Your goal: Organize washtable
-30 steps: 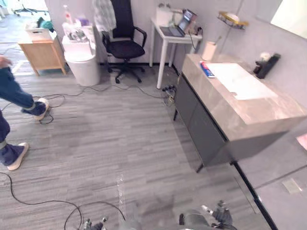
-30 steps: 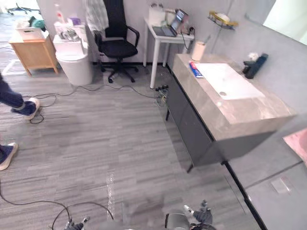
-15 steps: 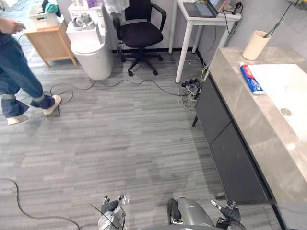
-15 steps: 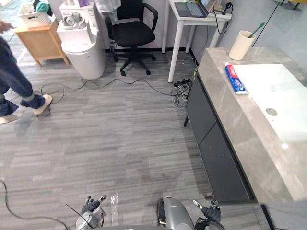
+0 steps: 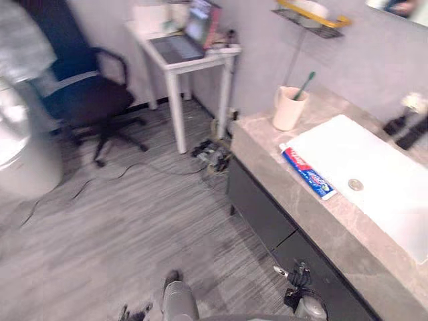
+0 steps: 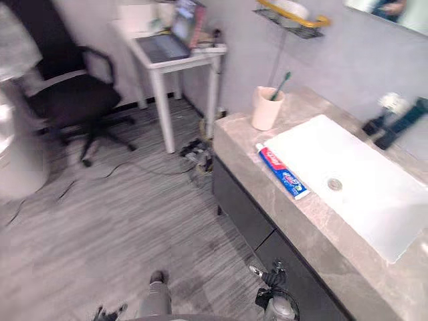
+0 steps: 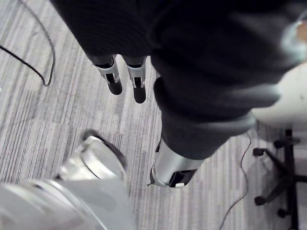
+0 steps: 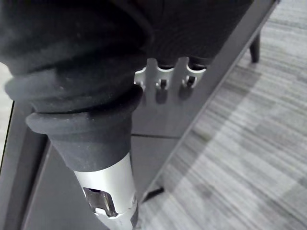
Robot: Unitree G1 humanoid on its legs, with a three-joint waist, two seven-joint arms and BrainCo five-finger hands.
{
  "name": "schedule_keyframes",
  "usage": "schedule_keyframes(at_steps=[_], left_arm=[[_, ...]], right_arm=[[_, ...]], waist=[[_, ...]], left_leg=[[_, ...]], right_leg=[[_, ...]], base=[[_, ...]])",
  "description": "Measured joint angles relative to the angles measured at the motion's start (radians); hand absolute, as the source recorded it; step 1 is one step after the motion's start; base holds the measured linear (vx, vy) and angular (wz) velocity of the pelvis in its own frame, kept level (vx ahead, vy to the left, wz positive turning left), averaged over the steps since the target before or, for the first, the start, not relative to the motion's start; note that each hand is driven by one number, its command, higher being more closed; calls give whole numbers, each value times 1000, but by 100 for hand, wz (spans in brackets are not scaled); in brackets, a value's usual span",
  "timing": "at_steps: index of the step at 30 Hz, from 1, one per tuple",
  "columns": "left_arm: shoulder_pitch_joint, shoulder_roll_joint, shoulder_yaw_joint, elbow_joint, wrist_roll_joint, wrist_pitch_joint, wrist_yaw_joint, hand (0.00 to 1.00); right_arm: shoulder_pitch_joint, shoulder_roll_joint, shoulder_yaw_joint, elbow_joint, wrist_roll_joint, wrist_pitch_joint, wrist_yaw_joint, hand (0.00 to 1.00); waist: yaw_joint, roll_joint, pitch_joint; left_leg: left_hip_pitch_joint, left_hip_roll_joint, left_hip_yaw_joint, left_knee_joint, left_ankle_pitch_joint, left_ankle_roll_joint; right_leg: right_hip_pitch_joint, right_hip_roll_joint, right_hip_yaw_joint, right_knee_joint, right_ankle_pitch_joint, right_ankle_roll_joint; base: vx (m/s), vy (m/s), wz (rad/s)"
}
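Left eye view — washtable (image 5: 262, 146) with a grey stone top and a dark cabinet front (image 5: 261, 214); white basin (image 5: 368, 180) sunk in its top. Toothpaste tube (image 5: 307, 174) lies flat on the washtable's top, on the strip toward its front edge; cream cup (image 5: 289, 108) stands upright at the washtable's far end, a green toothbrush (image 5: 305, 84) leaning out of it. Dark fittings (image 5: 406, 130) sit at the washtable's wall side, too blurred to name; a yellow-railed shelf (image 5: 311, 15) hangs on the wall above the washtable. White desk (image 5: 184, 57) with an open laptop (image 5: 197, 27) stands just past the washtable's far end; black office chair (image 5: 87, 100) well apart from the washtable. Right hand (image 5: 297, 279) hangs low, near the washtable's front; left hand (image 5: 134, 313) well apart from the washtable, over the grey plank floor (image 5: 120, 221).

Right eye view — same layout; tube, cup and toothbrush all on the washtable's top, both hands apart from them.

Left wrist view — the left hand's fingers (image 7: 114, 76) hang straight and loose over the floor, thumb apart; it holds nothing.

Right wrist view — the right hand's fingers (image 8: 162, 79) hang loose just before the washtable's dark front, thumb (image 8: 108, 191) apart; nothing in its grasp.
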Motion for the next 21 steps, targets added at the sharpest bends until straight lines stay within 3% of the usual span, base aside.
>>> schedule_keyframes(at_steps=[1, 2, 3, 7, 9, 10, 11, 13, 15, 17, 19, 20, 21], left_arm=[[5, 23, 30, 30, 9, 1, 3, 0], [0, 55, 47, 37, 10, 1, 7, 0], [-29, 82, 67, 40, 28, 1, 8, 0], [-93, 102, 42, 48, 94, 8, -10, 0], [-104, 94, -11, 48, 118, 18, -12, 0], [-102, 89, -22, 45, 127, 20, -17, 0], [-103, 74, -31, 47, 143, 23, -29, 0], [-102, 48, -33, 57, 151, 23, -45, 0], [-86, -12, -31, 83, 154, 25, -52, 0], [-85, -22, -34, 115, 157, 24, -59, 0], [-90, -3, -38, 128, 150, 25, -72, 0], [-97, 11, -54, 138, 151, 25, -73, 0], [-113, 20, -63, 160, 157, 26, -73, 0]], right_arm=[[7, 16, 5, 35, -2, 0, -1, 0], [10, 39, 8, 57, -2, 4, 0, 0], [12, 39, 0, 96, 1, 6, 0, 0], [27, 39, -39, 80, 25, 5, -1, 0], [39, 38, -33, 74, 85, 5, 1, 0], [47, 37, -32, 69, 101, 4, 3, 0], [62, 36, -30, 46, 121, 4, 15, 0], [92, 32, -18, 5, 128, -1, 24, 0], [123, 2, -21, -4, 128, -19, 38, 0], [111, -11, -24, 21, 127, -21, 41, 0], [111, -11, -35, 69, 125, -22, 40, 0], [113, -15, -48, 97, 123, -22, 38, 0], [106, -21, -82, 128, 120, -24, 36, 0]], waist=[[2, -37, -9], [-9, -75, -32], [-20, -94, -43], [-45, -96, -50], [-57, -72, -46], [-59, -65, -44], [-62, -61, -44], [-59, -77, -43], [-56, -21, -68], [-53, -7, -73], [-49, -31, -79], [-49, -50, -79], [-46, -35, -73]], left_leg=[[-10, -6, 64, 115, 24, -27], [-7, -6, 108, 152, -16, -22], [8, 5, 157, 186, -48, -21], [159, 6, 337, 54, -33, 14], [282, 7, 440, -31, -16, 40], [324, 11, 466, -56, -14, 42], [388, -6, 522, -76, -15, 44], [455, -63, 603, -75, -21, 54], [494, -62, 665, -120, -32, 80], [500, -62, 703, -136, -35, 91], [491, -63, 740, -135, -10, 131], [496, -62, 749, -134, -1, 149], [505, -55, 726, -137, -41, 181]], right_leg=[[-21, -40, 25, 37, -32, 15], [-44, -70, 29, 34, -1, 12], [-60, -90, 40, 7, 85, 23], [-151, -126, 46, 40, 305, 40], [-216, -111, -24, 167, 423, 41], [-253, -102, -51, 233, 413, 46], [-315, -113, -154, 299, 278, 40], [-382, -165, -339, 286, 312, 9], [-383, -198, -482, 213, 294, -12], [-427, -199, -542, 189, 266, -44], [-415, -198, -579, 74, 247, -50], [-370, -188, -582, -43, 243, -45], [-326, -161, -550, -162, 276, -24]], base=[[433, 611, -197], [471, 678, -211], [356, 509, -151], [234, 377, -127], [66, 229, -119], [-15, 120, -112], [-46, 66, -118], [-18, 65, -127], [59, 38, -143], [35, -104, -147], [0, -215, -131], [0, -244, -118], [2, -192, -102]])
